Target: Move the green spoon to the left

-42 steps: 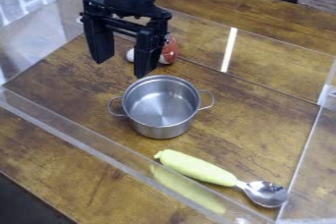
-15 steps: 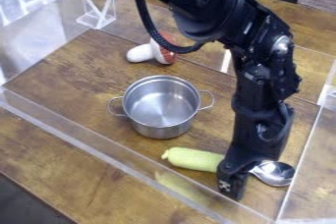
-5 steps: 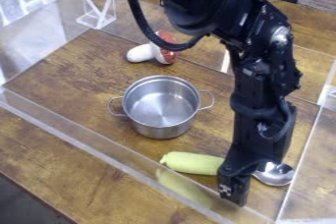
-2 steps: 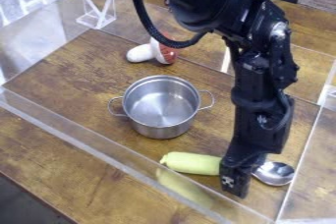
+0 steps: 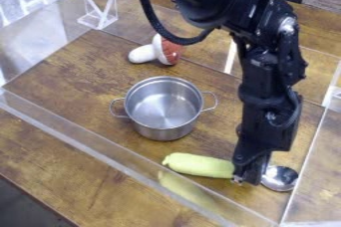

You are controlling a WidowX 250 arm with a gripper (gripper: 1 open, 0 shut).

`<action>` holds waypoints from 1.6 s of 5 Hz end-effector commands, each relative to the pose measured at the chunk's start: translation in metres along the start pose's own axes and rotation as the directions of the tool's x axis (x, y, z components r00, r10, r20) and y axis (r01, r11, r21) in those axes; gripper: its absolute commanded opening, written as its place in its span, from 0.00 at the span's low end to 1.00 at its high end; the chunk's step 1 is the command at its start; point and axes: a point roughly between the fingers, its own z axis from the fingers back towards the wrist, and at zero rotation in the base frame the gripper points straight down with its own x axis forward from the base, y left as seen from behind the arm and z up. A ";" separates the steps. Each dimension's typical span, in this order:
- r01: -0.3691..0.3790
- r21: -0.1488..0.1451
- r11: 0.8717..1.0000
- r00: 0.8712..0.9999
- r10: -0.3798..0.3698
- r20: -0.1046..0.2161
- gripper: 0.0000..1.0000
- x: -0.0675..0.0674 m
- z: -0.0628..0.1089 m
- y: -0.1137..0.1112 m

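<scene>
The green spoon lies on the wooden table near the front right, its yellow-green handle [image 5: 194,164] pointing left and its silver bowl [image 5: 280,178] to the right. My gripper [image 5: 249,171] points straight down onto the spoon where the handle meets the bowl. Its fingers are shut on the spoon there and hide that part. The spoon still rests on the table.
A steel pot [image 5: 166,108] with two side handles stands left of the arm. A red-and-white mushroom [image 5: 154,50] lies behind it. A low clear acrylic wall [image 5: 94,136] runs along the front edge, right beside the spoon. A clear stand [image 5: 96,14] is at the back left.
The jaws, open around the spoon a second ago, have closed on it. The arm has hardly moved and the spoon lies where it was.
</scene>
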 end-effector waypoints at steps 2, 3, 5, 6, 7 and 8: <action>-0.185 0.048 0.982 0.982 0.183 0.036 1.00 -0.018 0.005 0.020; -0.268 0.046 0.962 0.963 0.266 0.044 1.00 -0.025 0.006 0.025; -0.212 0.015 0.977 0.976 0.211 0.053 1.00 -0.024 0.005 0.027; -0.184 -0.001 0.983 0.981 0.184 0.058 1.00 -0.021 0.004 0.029; -0.157 -0.017 0.987 0.985 0.158 0.063 1.00 -0.019 0.003 0.031; -0.123 -0.029 0.992 0.990 0.124 0.067 0.00 -0.018 0.002 0.028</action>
